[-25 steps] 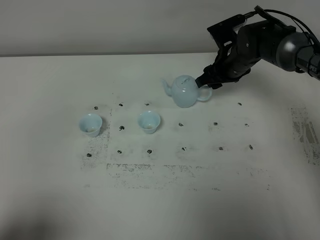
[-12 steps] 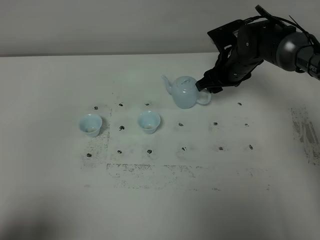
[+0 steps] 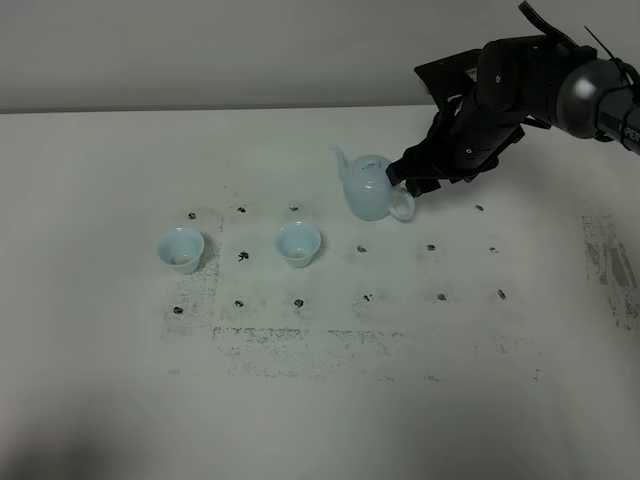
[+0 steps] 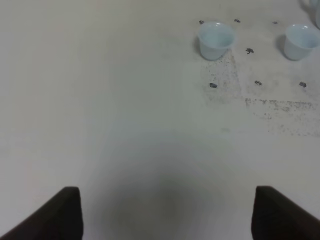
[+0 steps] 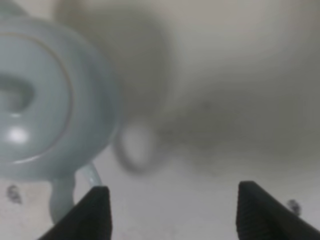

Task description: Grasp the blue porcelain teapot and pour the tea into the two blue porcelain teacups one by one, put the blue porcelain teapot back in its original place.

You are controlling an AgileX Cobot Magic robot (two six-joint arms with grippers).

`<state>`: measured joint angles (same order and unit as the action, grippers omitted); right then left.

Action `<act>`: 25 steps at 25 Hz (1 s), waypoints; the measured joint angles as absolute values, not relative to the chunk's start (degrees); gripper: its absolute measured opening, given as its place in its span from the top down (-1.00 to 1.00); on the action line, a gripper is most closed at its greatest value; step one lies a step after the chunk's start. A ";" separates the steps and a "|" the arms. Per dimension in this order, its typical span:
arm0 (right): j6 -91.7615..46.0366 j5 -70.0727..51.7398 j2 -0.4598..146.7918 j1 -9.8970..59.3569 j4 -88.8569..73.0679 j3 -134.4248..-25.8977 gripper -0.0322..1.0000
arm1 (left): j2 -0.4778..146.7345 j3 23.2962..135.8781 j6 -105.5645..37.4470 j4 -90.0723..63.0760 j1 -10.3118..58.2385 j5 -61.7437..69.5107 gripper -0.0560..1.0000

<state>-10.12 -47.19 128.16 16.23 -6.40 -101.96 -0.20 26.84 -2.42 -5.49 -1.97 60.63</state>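
We see the blue porcelain teapot on the white table, just right of centre in the upper half of the high view. The right gripper is just beside its loop handle, fingers spread and clamping nothing. Lower left sit the far-left cup and the nearer cup, well apart. The left gripper gapes empty.

A white table fills the scene, with a pale wall behind its far edge. Small black dots sit in rows across the middle of the top. Nearer than the dots, a speckled dark band runs from left to right. A scuffed grey patch marks the right edge. A soft shadow darkens the near left corner.
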 joint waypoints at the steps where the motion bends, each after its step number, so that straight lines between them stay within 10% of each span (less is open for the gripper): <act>1: -10.49 -47.50 128.16 16.23 -7.70 -101.96 -0.07 | -0.20 26.84 -2.42 -5.49 -1.97 60.63 -0.36; 25: -13.91 -51.82 128.16 16.23 -14.88 -101.96 -0.07 | -0.20 26.84 -2.42 -5.49 -1.97 60.63 -0.36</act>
<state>-13.91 -51.82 128.16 16.23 -14.88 -101.96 -0.20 26.84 -2.42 -5.49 -1.97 60.63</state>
